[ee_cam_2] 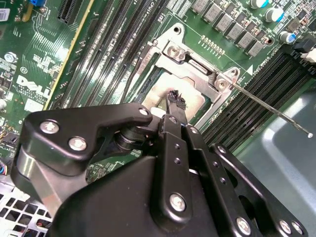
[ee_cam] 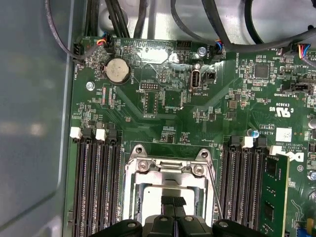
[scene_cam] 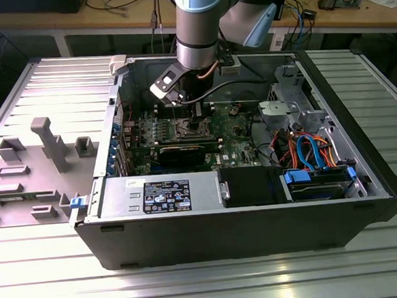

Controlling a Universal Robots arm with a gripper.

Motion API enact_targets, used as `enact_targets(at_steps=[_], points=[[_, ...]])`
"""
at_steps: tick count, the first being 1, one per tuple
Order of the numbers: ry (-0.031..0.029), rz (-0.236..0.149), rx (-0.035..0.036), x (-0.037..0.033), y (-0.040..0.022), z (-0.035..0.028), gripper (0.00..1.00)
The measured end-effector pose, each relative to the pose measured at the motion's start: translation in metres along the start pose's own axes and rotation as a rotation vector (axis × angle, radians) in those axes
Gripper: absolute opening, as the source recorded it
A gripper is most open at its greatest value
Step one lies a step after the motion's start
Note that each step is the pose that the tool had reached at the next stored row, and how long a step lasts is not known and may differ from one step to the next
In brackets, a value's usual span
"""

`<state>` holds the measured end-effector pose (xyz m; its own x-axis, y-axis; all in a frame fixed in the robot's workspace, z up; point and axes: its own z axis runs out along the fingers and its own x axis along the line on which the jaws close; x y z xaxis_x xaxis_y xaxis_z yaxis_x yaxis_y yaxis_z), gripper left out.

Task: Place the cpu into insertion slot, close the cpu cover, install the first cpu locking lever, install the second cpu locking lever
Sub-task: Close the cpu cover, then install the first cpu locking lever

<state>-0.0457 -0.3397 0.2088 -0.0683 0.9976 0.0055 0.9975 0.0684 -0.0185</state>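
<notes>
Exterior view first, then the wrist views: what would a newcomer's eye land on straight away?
In the exterior view, the arm reaches down into the open computer case on the ribbed metal table. In the first wrist view the black gripper hangs right over the cpu, whose silvery top sits in the insertion slot. In the second wrist view a thin lever wire juts from the socket's corner.

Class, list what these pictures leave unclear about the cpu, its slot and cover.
- Second wrist view: the gripper hides much of the cpu and insertion slot.
- First wrist view: the picture's edge cuts through the cpu cover.
- Exterior view: the insertion slot is too small to show whether the cpu sits in it.
</notes>
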Motion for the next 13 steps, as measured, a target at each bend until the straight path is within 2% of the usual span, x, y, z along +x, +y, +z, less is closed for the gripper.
enact_targets(at_steps=[13], points=[[0.0000,0.000,0.0000,0.0000,0.0007,-0.0014,0.11]])
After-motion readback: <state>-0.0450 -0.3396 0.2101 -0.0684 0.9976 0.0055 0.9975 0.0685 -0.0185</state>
